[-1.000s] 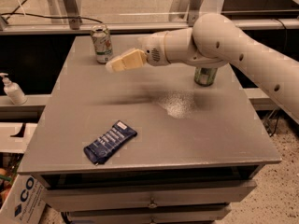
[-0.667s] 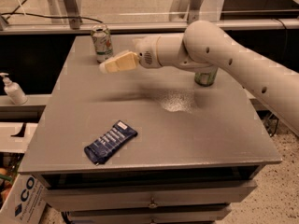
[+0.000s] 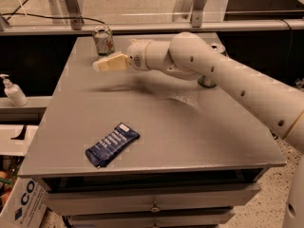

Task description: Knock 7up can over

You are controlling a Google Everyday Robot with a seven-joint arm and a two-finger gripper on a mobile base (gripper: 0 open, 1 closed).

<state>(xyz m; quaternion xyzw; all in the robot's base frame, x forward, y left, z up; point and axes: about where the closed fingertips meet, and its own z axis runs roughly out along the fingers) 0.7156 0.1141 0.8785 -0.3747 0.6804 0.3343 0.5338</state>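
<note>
Currently: 1 arm [image 3: 228, 80] reaches in from the right edge of the camera view and crosses the far half of the grey tabletop [image 3: 190, 132]. The tool [image 3: 98, 65] sits at its end, pointing left and roughly level, over the far-left part of the tabletop.

Tool state: open. The 2 cream fingers [image 3: 113, 62] are spread apart, with nothing held. A soft shadow [image 3: 111, 86] lies on the tabletop below the tool, so the tool is off the surface.

7up can [image 3: 103, 40]: upright, in the far-left area of the tabletop, close to the far edge. Whitish body with green and small red marks, silver top. It stands just beyond the tool, a little right of the tip. Contact between can and tool: cannot tell.

Other items:
- 1 dark blue packet [image 3: 112, 145], lying flat on the near-left part of the tabletop, long axis diagonal, well apart from both can and tool.
- 1 second can [image 3: 207, 81] at the far right, mostly hidden behind the arm; only its lower part and part of its top show, colour not readable.
- 1 white pump bottle [image 3: 13, 91] on a lower ledge, left of the tabletop.
- 1 cardboard box [image 3: 23, 204] with dark lettering at the lower left.
- Drawer fronts [image 3: 152, 206] with small pulls under the tabletop.
</note>
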